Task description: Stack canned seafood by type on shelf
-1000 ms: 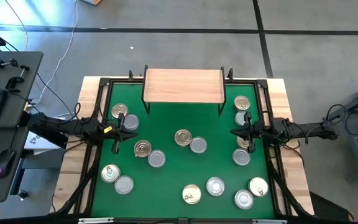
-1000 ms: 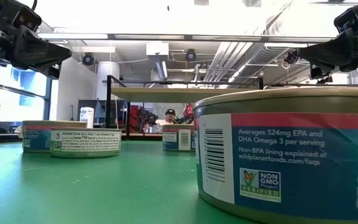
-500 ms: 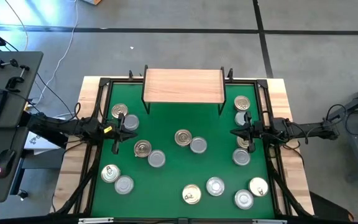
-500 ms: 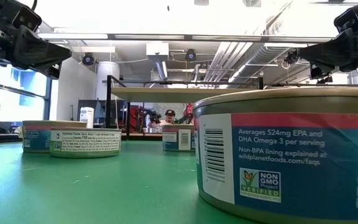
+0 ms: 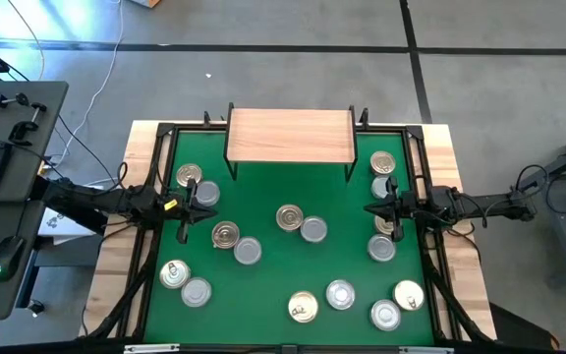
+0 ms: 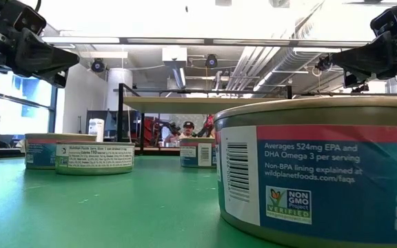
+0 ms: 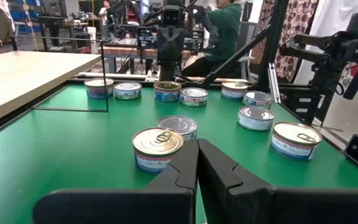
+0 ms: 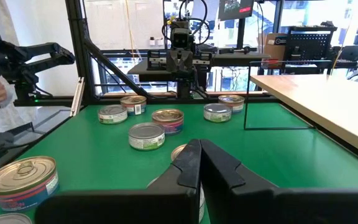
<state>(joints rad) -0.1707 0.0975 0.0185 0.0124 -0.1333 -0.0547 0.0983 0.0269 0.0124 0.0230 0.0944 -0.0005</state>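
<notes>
Green table top (image 5: 283, 280), wood-edged, black-framed — holding the whole stock.

Shelf (image 5: 290, 135): light-wood board on thin black legs, at the far middle of the table, bare; no tin stands on it yet.

Canned seafood: round flat tins scattered singly and in pairs across the green, none stacked. Gold-lidded tin (image 5: 189, 176) with a silver one touching it, far left. Gold tin (image 5: 225, 234) beside a silver tin (image 5: 248, 251), left of centre. Central pair, gold tin (image 5: 289, 217) and silver tin (image 5: 313, 230), touching. Further tins along the near edge and in a column down the right side, topped by a gold tin (image 5: 382, 162).

Left gripper (image 5: 191, 205): fingers pressed together, holding nothing, raised above the table at its left edge, pointing inward. The silver tin of the far-left pair lies almost under its tip; the left-of-centre pair just ahead and nearward.

Right gripper (image 5: 385, 208): likewise pressed together and empty, at the right edge, pointing inward — the right-hand column of tins sits directly beneath and beside it.

Judgement: sorting not begun. Round tins offer no long axis; each arm is nearer its own side's tins, the central pair lying between them.
</notes>
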